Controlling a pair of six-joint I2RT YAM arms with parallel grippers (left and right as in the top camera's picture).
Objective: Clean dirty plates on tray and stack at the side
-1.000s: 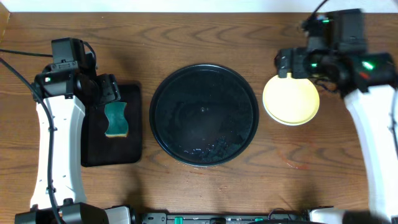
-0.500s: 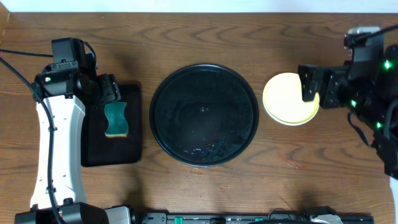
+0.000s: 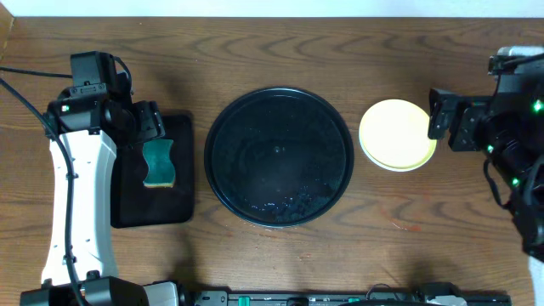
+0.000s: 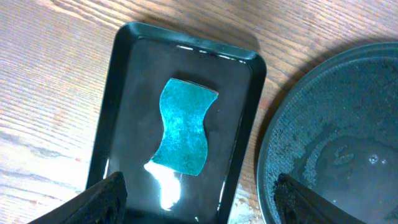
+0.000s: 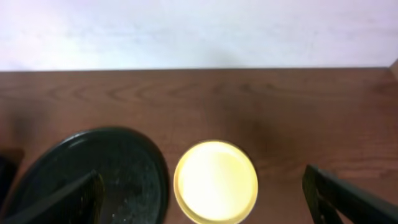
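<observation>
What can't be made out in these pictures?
Overhead: anything beneath the yellow plate, hidden by the plate itself.
Right wrist: the fine detail of the fingertips of the right tool, lost in the blur.
Left wrist: the underside of the sponge, which lies flat on the small tray.

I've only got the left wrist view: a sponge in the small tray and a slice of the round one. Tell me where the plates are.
Observer: Only one plate shows. A pale yellow plate lies on the table to the right of the round tray, not on it. I cannot tell whether others sit under it.
Operator: Report the right claw.
Observer: The right claw is open and empty, at the yellow plate's right edge.
</observation>
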